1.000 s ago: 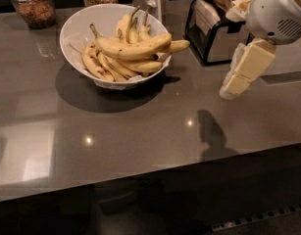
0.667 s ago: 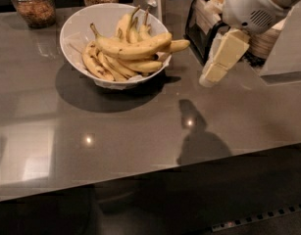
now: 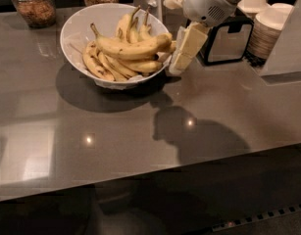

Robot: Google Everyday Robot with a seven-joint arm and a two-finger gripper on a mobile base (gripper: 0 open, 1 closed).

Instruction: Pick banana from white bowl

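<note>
Grey glossy counter (image 3: 140,151) is noted across the view. White bowl (image 3: 71,28) is seated at its upper left, filled with bananas. The topmost banana (image 3: 133,48) is laid across the pile, long axis roughly left-right, stem pointed upper left, blunt end over the right rim. Gripper (image 3: 178,65) is held tilted just beside that rim, near the blunt end; it is open.

Glossy grey-brown worktop (image 3: 115,170) mirrors small bright light spots (image 3: 88,140); dark floor (image 3: 140,217) lies at 6 o'clock; the jaws hang at 1 o'clock.
</note>
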